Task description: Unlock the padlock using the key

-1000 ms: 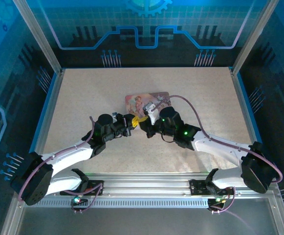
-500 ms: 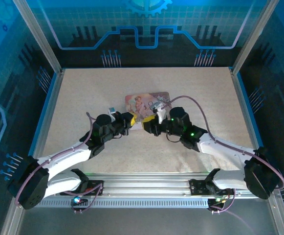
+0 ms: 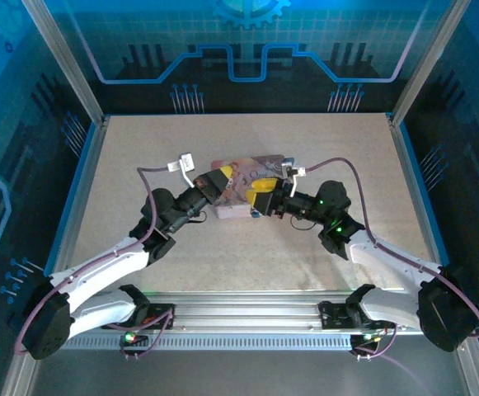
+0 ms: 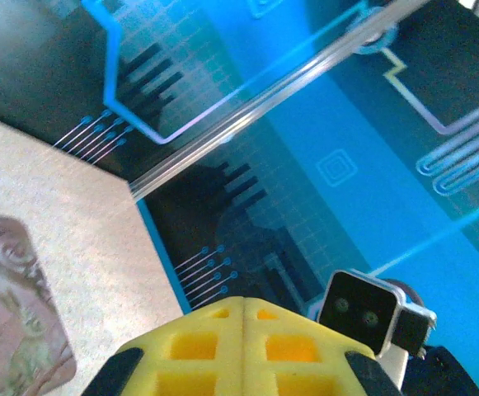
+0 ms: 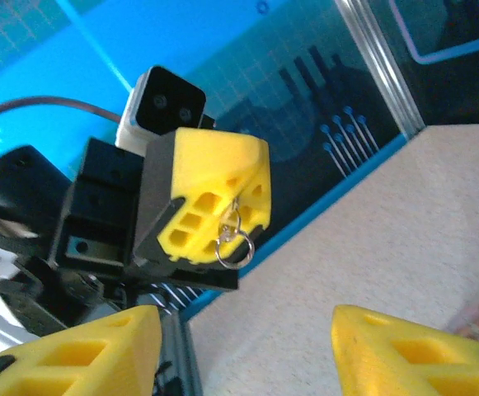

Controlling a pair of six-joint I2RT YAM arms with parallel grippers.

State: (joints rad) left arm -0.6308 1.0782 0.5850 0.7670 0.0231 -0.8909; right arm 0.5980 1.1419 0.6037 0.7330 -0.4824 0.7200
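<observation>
**Robotics laboratory work cell.** A pale speckled tabletop (image 3: 140,157) at the centre of the overhead view is fenced by aluminium profile posts (image 3: 62,58) at upper left and upper right. Blue panels (image 3: 247,41) printed with circuit-trace motifs run along the top edge. A slotted metal rail (image 3: 247,318) along the bottom edge carries the bases of two white arms, the left arm (image 3: 111,264) and the right arm (image 3: 387,260). Each arm trails an exposed cable (image 3: 143,172). The left gripper (image 3: 223,176) and the right gripper (image 3: 258,198) bear yellow lattice pads. A small twin-lens camera module (image 4: 361,307) sits at lower right of the left wrist view.
</observation>
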